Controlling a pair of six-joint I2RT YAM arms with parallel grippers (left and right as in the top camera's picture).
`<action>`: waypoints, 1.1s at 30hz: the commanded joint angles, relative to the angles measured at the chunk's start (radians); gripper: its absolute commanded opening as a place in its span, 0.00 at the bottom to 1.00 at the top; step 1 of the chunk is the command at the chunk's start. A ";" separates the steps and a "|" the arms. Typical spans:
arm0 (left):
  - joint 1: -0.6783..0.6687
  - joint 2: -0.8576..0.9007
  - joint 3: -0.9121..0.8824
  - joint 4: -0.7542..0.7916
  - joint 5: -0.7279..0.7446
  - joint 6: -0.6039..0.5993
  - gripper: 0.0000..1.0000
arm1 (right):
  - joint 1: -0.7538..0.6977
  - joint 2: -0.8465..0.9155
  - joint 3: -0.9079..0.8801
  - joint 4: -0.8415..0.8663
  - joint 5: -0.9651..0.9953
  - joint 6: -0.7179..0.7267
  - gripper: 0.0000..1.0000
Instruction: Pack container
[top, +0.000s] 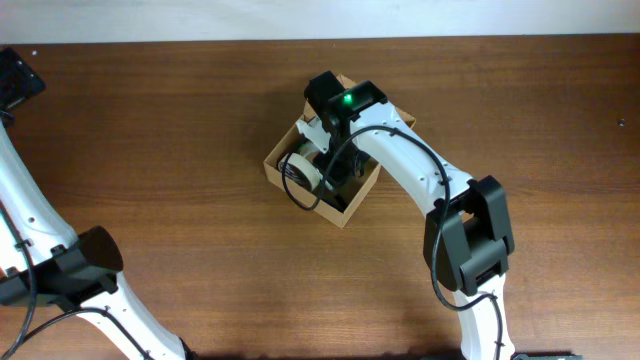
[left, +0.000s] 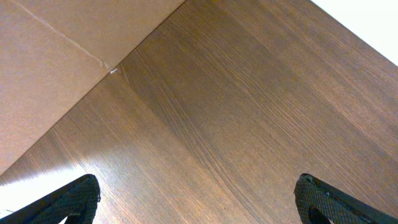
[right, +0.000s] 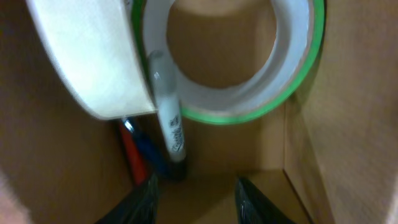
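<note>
Tan cardboard container (top: 283, 160), round tape rolls (right: 93, 62) inside

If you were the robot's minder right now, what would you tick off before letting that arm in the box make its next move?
1. Right tool empties cleanly: ok, fingers apart with nothing between them.
2. Items sit inside the cardboard box: ok, white tape roll, green-edged tape roll and Sharpie marker are in it.
3. Lift-out path clear: cannot tell, both rolls sit close to the fingers.
4. Red and blue pens settled: cannot tell, partly hidden under the white tape roll.
5. Left tool out of the way: ok, open over bare table.
6. Box lid free to close: cannot tell, the right arm covers it.
</note>
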 joint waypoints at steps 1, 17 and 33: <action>0.002 -0.014 -0.003 -0.001 0.004 0.008 1.00 | 0.000 -0.114 0.132 -0.010 -0.028 0.032 0.41; 0.002 -0.014 -0.003 0.107 0.284 -0.018 1.00 | -0.183 -0.229 0.391 -0.151 0.060 0.362 0.55; -0.167 -0.005 -0.262 0.166 0.410 0.106 0.33 | -0.396 -0.179 -0.050 0.033 -0.030 0.606 0.06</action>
